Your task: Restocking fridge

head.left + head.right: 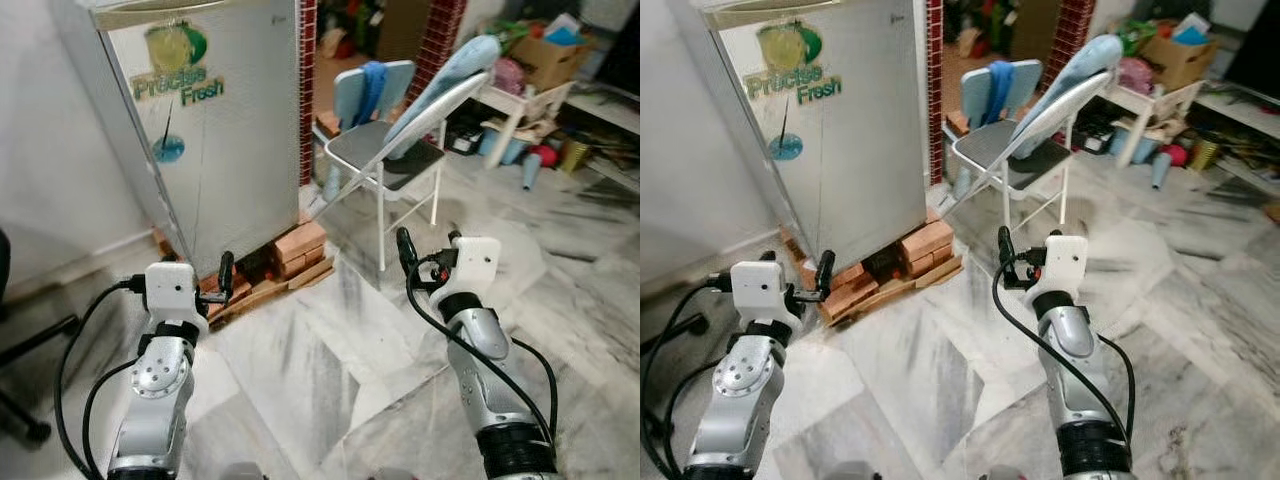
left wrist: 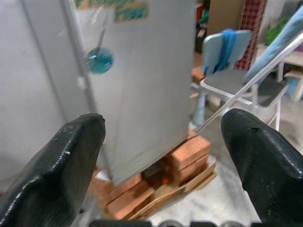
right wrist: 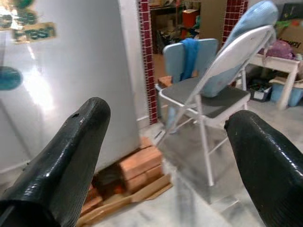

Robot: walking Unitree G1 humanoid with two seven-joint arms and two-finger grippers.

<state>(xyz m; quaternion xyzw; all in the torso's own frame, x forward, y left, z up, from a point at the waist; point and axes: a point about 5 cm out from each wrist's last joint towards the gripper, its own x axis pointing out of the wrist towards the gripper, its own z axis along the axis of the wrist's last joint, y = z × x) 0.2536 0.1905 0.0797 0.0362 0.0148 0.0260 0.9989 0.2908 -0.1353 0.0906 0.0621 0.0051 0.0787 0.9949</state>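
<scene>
**Approach phase, fridge shut, nothing in hand**

While both arms are raised in front of the body, neither carries anything. Left gripper (image 2: 161, 142) has its fingers wide apart, empty, aimed at the lower front of the fridge (image 1: 215, 150). Right gripper (image 3: 165, 156) likewise spread, empty, looking past the fridge's corner toward the folding chair (image 1: 400, 150).

Fridge stands ahead and to the robot's left, silver door closed, green "Fresh" sticker on it, raised on bricks (image 1: 300, 248) and a wooden pallet (image 1: 270, 290). No door handle can be made out. A blue cloth (image 1: 372, 88) hangs on a second chair behind. Cluttered boxes (image 1: 550, 55) at far right, marble floor (image 1: 330, 370) between robot and fridge.

Step, by my read: approach, before door opening. No stock items in view, so restocking proper hasn't begun. Next move likely calls for closing in on the fridge, finding the door's edge, and getting one gripper on it to pull. Left gripper is nearer and better lined up. Risk: the smooth door offers little to grip.
</scene>
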